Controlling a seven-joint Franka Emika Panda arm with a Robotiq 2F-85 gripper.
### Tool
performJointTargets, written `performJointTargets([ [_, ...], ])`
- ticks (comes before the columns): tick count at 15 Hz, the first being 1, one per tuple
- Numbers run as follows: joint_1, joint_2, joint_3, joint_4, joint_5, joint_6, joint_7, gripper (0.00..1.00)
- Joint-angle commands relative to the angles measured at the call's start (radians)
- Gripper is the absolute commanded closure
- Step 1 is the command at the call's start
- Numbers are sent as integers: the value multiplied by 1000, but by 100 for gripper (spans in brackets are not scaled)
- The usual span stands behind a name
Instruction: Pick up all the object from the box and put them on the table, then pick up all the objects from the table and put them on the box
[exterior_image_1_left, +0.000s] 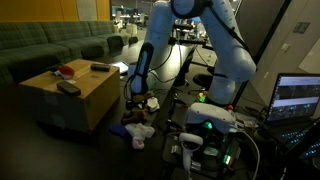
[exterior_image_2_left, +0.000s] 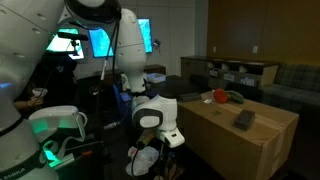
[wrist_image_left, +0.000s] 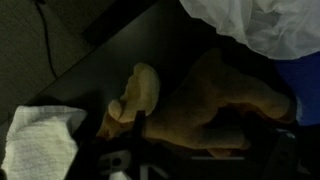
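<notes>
A cardboard box (exterior_image_1_left: 85, 100) shows in both exterior views (exterior_image_2_left: 240, 150). On its top lie a red object (exterior_image_1_left: 66, 71), a dark flat object (exterior_image_1_left: 68, 88) and a black remote (exterior_image_1_left: 100, 68). My gripper (exterior_image_1_left: 140, 97) hangs low beside the box, over a dark low surface with loose items. In the wrist view a tan soft toy (wrist_image_left: 215, 95) fills the space between the jaws (wrist_image_left: 200, 135). One dark finger stands at the toy's left side. The jaws look spread around the toy. The picture is dark.
A white towel (wrist_image_left: 40, 140) lies at the toy's left. A white cloth (wrist_image_left: 260, 25) and a blue item (wrist_image_left: 305, 90) lie at its right. White cloths (exterior_image_1_left: 140, 130) lie below the gripper. A sofa (exterior_image_1_left: 50, 40) stands behind the box, and a laptop (exterior_image_1_left: 295, 100) stands near the robot's base.
</notes>
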Motion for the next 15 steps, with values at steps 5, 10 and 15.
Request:
performJointTargets([
  [5, 170, 82, -100, 19, 26, 16, 185, 0],
  [10, 252, 150, -157, 54, 32, 13, 346, 0],
  [15, 309, 203, -217, 90, 18, -4, 501, 0],
])
